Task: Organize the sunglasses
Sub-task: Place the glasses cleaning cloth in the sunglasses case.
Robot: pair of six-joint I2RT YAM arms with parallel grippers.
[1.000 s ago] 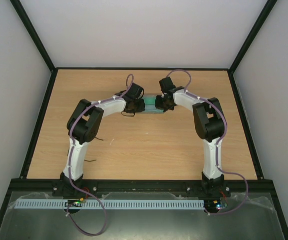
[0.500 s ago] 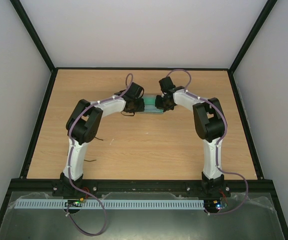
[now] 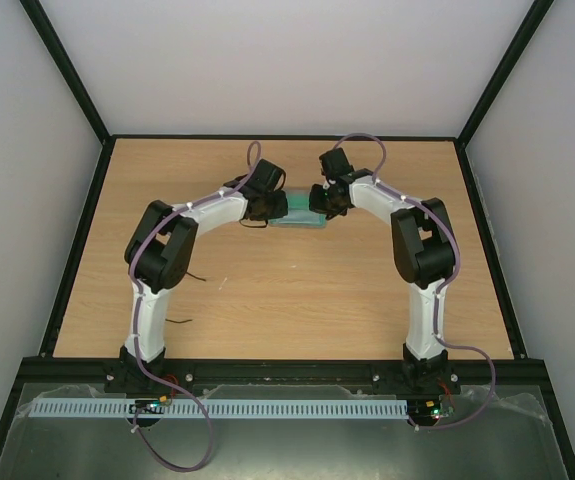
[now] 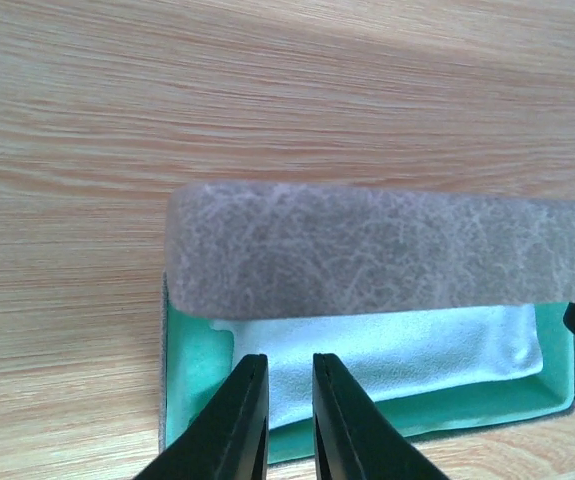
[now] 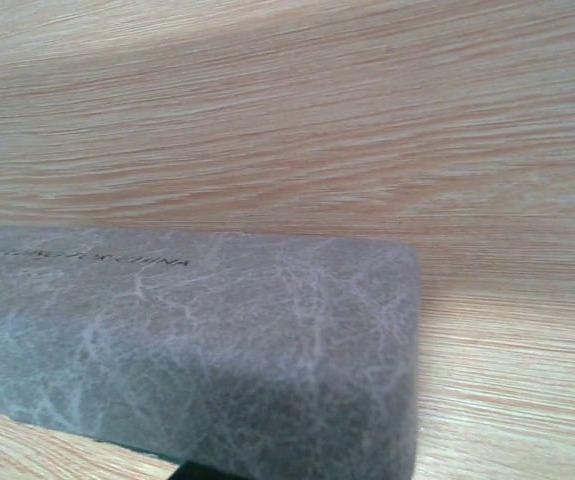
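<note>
The grey oblong case (image 3: 302,215) lies on the table's far middle, between my two grippers. In the left wrist view its grey lid (image 4: 367,250) hangs part-way over the green inside (image 4: 192,380), where a light blue cloth (image 4: 397,350) lies flat. My left gripper (image 4: 290,375) hovers over the cloth at the case's left end, its fingers a narrow slit apart with nothing between them. My right gripper (image 3: 327,198) is at the case's right end; the lid (image 5: 197,340) fills the lower left of its view and hides its fingers. The sunglasses are hidden.
Bare wooden table (image 3: 297,300) lies all around the case, bounded by a black frame and white walls. Two short thin dark lines (image 3: 197,275) lie on the wood beside the left arm.
Both grippers and their forearms have shifted slightly toward the far side of the table. The case stays between them.
</note>
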